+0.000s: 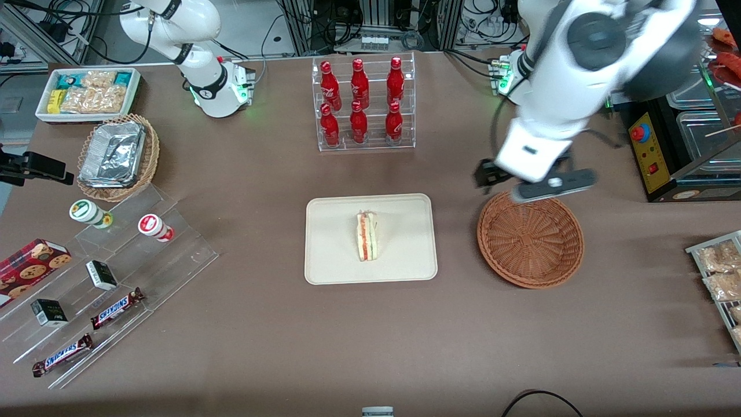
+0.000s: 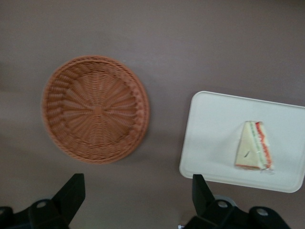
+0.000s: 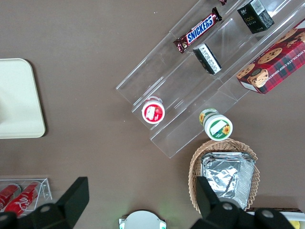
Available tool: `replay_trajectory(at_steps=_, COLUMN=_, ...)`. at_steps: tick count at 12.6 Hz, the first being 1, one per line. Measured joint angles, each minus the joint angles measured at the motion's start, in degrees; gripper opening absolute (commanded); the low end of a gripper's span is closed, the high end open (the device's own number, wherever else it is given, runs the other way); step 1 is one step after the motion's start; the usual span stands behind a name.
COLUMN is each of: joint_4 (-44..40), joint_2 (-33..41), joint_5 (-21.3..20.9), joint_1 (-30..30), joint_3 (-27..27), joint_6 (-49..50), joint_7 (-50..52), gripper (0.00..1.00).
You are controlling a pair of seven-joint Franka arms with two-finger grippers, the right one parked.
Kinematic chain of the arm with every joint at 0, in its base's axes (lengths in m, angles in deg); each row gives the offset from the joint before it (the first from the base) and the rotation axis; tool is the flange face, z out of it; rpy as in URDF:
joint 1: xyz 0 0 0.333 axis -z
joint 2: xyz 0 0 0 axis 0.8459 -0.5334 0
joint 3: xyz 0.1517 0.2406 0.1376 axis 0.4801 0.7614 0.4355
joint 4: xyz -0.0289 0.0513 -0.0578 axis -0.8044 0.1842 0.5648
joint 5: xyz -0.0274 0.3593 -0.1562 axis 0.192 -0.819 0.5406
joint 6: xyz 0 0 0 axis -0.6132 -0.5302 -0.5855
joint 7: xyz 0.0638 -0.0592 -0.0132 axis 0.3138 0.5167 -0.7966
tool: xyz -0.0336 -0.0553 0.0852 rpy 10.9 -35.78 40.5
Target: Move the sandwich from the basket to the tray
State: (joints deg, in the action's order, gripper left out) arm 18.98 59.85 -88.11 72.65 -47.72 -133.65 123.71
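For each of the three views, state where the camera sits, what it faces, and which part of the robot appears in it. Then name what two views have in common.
Front view: high, facing both arms, looking down on the table; the working arm's gripper hangs above the basket, and the sandwich lies on the tray.
Left wrist view: looks straight down past open fingers at the empty basket, tray and sandwich.
Right wrist view: looks down at the clear stepped stand with snacks.
Shared: basket, tray and sandwich appear in front and left wrist views.

pincer [image 2: 136, 181]: over the table [image 1: 260, 347], working arm's end
bottle rack [image 1: 363, 104]: farther from front camera than pincer, toward parked arm
foil-tray basket [image 1: 118, 156]: well apart from pincer, parked arm's end
snickers bars [image 1: 116, 308]: same end, nearer camera
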Motion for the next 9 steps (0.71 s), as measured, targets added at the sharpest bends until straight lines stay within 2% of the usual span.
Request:
replay_trajectory(at_steps=4, joint_4=0.4, joint_2=5.8, joint_5=1.6, joint_1=-9.8, joint_3=0.2, joint_6=7.0, joint_7=-14.3, gripper=0.99)
replay_trajectory(at_steps=9, joint_4=0.9, joint_2=9.1, joint_5=1.6, joint_1=-19.3, joint_3=0.2, joint_6=9.1, joint_7=-26.0, gripper=0.99)
